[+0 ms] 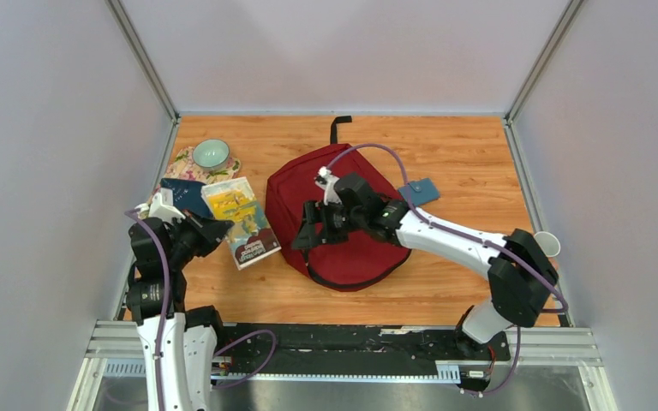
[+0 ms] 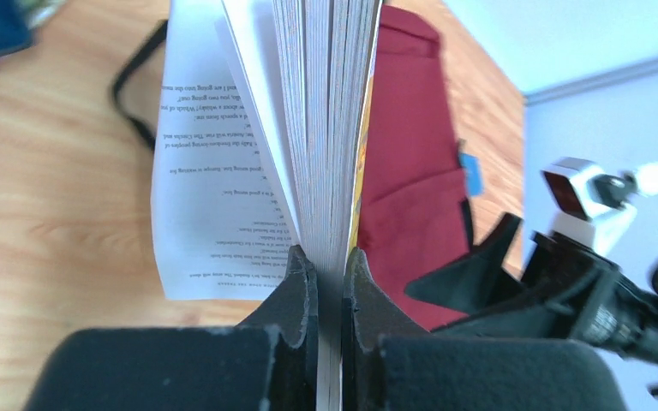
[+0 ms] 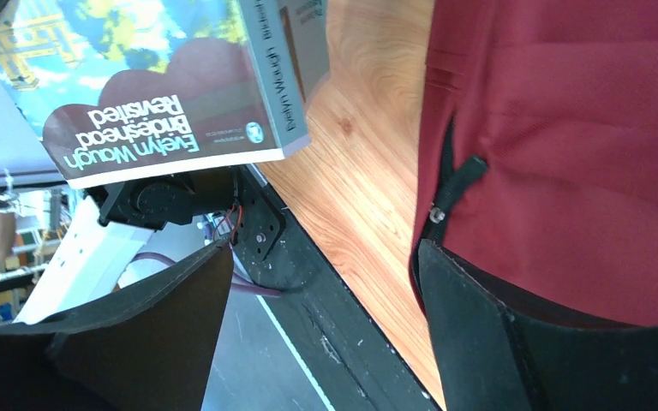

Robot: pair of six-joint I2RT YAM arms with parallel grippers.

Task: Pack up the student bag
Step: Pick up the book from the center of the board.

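- The large dark red fabric backpack [image 1: 347,227] lies flat in the middle of the wooden tabletop [image 1: 463,154].
- The left gripper [image 2: 330,270] is pinching a paperback book [image 2: 326,128] by its edge, just left of the backpack, with a loose page fanning out.
- The right gripper [image 3: 324,257] hangs at the backpack's left edge with its jaws spread wide and holds nothing. A black zipper pull [image 3: 456,181] sits just beyond its right finger.
- Judged step: passing the book from the left gripper to the right. I cannot tell whether the zip is already parted.
- The next move likely calls for the right gripper to close on the book, while the left holds it out and then lets go.
- Count: one backpack, one paperback and two grippers.
- Left of the backpack are one pale green bowl [image 1: 212,154] and one dark blue flat item [image 1: 184,195].
- To the backpack's right are one small blue pouch [image 1: 420,190] and one white cup [image 1: 547,244].
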